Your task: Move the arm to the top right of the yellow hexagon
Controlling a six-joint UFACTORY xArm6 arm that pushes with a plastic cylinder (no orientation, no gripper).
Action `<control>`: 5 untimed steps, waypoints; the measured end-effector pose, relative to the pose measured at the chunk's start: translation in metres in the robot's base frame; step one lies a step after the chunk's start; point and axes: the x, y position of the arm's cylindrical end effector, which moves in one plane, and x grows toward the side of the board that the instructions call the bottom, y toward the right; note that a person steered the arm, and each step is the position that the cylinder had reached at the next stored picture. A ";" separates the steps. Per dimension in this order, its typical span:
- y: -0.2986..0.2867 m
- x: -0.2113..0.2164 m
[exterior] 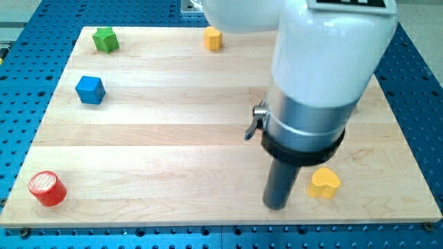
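Observation:
The yellow hexagon [213, 39] sits near the view's top edge of the wooden board [173, 138], a little left of centre. My tip [276, 205] rests on the board near the view's bottom, right of centre, far below and to the right of the hexagon. A yellow heart-shaped block [324, 182] lies just to the right of my tip, a small gap between them. The arm's white and grey body [318, 76] hides part of the board's right side.
A green star-shaped block [106, 39] lies at the top left. A blue cube [90, 90] lies at the left. A red cylinder [47, 188] stands at the bottom left corner. A blue perforated table [21, 90] surrounds the board.

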 end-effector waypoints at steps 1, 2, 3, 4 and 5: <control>0.054 -0.028; 0.083 -0.030; 0.107 -0.062; 0.101 -0.137; 0.064 -0.183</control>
